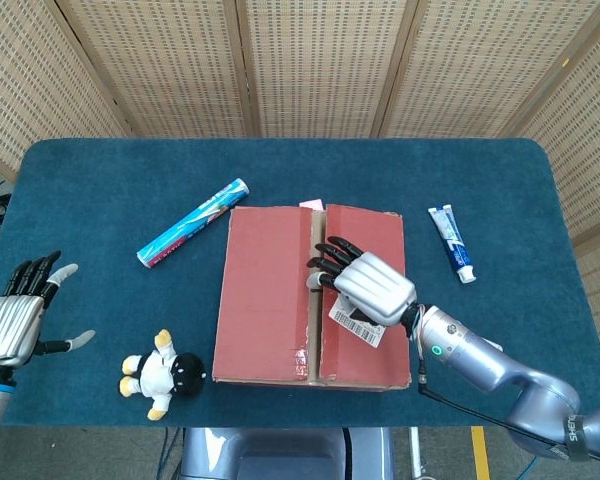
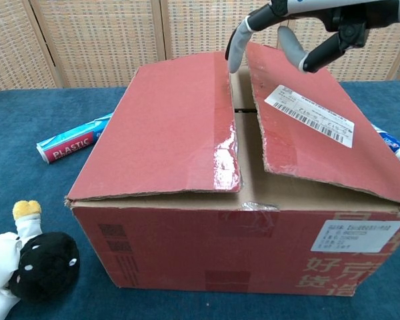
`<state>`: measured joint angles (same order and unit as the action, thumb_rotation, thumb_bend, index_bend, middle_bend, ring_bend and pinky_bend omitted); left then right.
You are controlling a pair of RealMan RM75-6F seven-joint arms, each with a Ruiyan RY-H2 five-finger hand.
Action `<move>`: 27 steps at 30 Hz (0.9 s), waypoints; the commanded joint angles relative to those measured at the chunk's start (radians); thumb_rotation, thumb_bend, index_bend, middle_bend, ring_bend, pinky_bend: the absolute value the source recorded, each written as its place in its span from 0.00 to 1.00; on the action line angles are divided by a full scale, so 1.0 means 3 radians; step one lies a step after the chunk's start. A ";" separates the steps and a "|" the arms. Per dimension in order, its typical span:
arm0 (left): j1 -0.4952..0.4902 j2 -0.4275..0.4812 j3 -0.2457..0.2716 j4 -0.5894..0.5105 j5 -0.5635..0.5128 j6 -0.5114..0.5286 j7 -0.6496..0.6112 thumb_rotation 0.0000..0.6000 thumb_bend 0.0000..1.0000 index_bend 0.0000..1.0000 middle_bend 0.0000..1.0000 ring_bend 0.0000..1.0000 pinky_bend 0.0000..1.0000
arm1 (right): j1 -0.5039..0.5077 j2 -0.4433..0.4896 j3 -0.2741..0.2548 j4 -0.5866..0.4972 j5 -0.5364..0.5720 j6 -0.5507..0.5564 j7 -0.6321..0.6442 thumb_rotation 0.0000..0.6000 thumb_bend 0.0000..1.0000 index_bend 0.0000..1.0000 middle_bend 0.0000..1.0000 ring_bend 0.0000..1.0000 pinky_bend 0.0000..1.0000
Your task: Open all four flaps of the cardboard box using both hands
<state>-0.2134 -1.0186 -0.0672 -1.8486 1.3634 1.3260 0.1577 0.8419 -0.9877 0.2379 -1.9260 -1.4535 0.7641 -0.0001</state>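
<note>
Fingertips of the right hand [image 1: 368, 287] hover at the centre seam of the cardboard box [image 1: 270, 300] mid-table — fingers spread, holding nothing. The seam runs front to back, and the right flap [image 2: 313, 127] lies directly under that hand. The left hand [image 1: 15, 320] (open, empty) waits well apart at the table's left edge — far less handy.

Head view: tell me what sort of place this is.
Probably a lab or test setup, not a home: a table under blue cloth, woven screens as a backdrop, and unrelated props around the box: a plush toy and toothpaste.
</note>
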 commanded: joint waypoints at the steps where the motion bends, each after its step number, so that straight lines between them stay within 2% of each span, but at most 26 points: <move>1: -0.0001 -0.0002 -0.0001 0.0014 -0.0008 -0.0005 -0.0014 0.71 0.06 0.14 0.00 0.00 0.00 | 0.0021 -0.0026 -0.0024 0.0025 0.0039 -0.0020 -0.0057 1.00 1.00 0.29 0.19 0.00 0.00; 12: -0.0010 -0.0010 0.0003 0.0038 -0.0011 -0.0025 -0.0048 0.71 0.06 0.14 0.00 0.00 0.00 | 0.0042 -0.0056 -0.0073 0.0044 0.0130 0.0001 -0.0191 1.00 1.00 0.33 0.19 0.00 0.00; 27: -0.0025 -0.0003 0.0004 0.0039 -0.0011 -0.0050 -0.0078 0.71 0.06 0.14 0.00 0.00 0.00 | 0.0034 -0.0054 -0.0105 0.0066 0.0170 0.0089 -0.0277 1.00 1.00 0.46 0.19 0.00 0.00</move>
<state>-0.2208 -1.0196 -0.0660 -1.8369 1.3600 1.3113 0.1344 0.8526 -1.0050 0.2061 -1.9054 -1.4029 0.7900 -0.0824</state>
